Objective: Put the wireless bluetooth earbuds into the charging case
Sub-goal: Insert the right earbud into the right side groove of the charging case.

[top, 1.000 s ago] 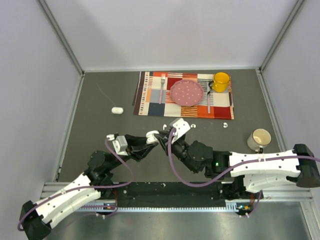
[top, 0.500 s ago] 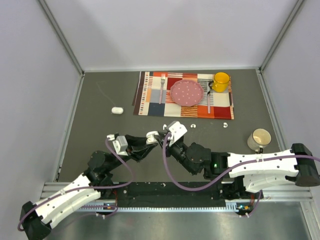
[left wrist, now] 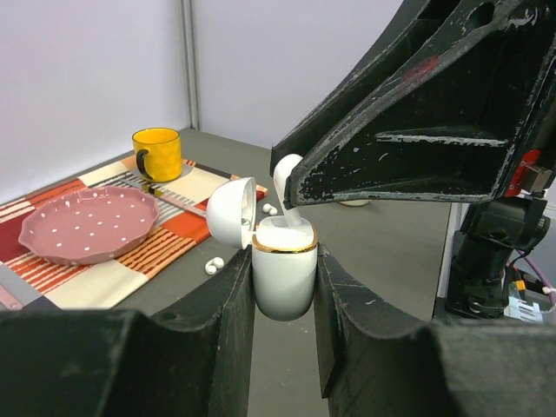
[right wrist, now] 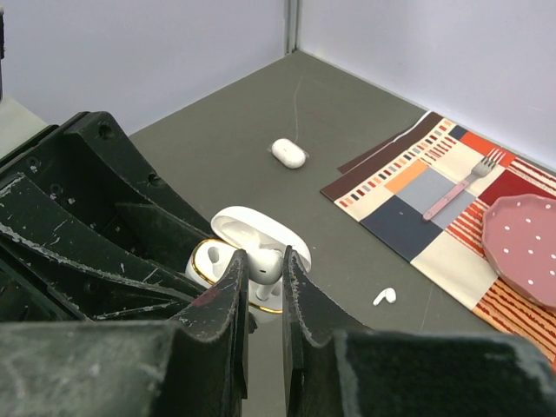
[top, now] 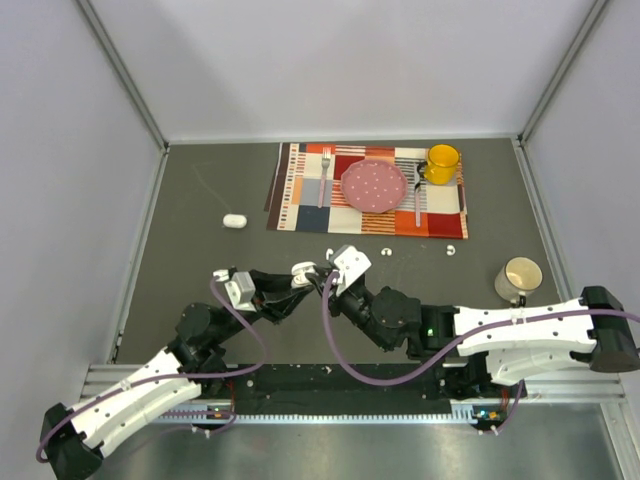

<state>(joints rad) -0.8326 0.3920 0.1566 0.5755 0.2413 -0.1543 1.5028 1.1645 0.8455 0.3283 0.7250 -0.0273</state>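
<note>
The worktop (top: 180,200) carried a striped placemat (top: 300,200) at its far side. In front of the placemat's near edge, the left jaws were closed on the open white case (left wrist: 284,278), which stood upright. A second case (top: 234,221), closed, lay left of the placemat. The right jaws, almost closed, pinched one earbud (left wrist: 285,178) at the open case's mouth. Loose earbuds (top: 450,250) lay just beside the placemat's near edge.

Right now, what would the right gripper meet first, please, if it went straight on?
Probably the open charging case in the left gripper; the earbud in the right gripper sits at its mouth.
</note>
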